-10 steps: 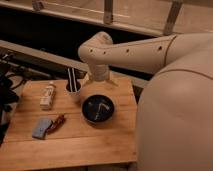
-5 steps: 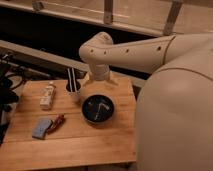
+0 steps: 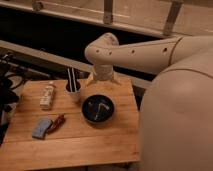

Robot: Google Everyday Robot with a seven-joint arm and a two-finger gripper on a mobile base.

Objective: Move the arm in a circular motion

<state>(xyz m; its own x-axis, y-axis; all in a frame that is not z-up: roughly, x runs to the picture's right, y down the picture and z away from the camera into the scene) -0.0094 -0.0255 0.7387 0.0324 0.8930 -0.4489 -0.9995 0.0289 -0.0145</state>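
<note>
The cream-white arm (image 3: 150, 50) reaches in from the right across the upper middle of the camera view. Its bulbous elbow joint (image 3: 100, 47) bends down towards the far edge of the wooden table (image 3: 75, 135). The narrower end of the arm (image 3: 103, 75) sits just behind a dark bowl (image 3: 98, 108). The gripper is visible at that end, its fingers spread open. A very large rounded arm segment (image 3: 180, 115) fills the right side of the view.
A cup with dark sticks (image 3: 73, 89) stands left of the arm's end. A white bottle (image 3: 47, 95) lies at the table's left. A blue packet (image 3: 41, 127) and a red-brown packet (image 3: 56, 123) lie at front left. A railing (image 3: 107, 12) runs behind.
</note>
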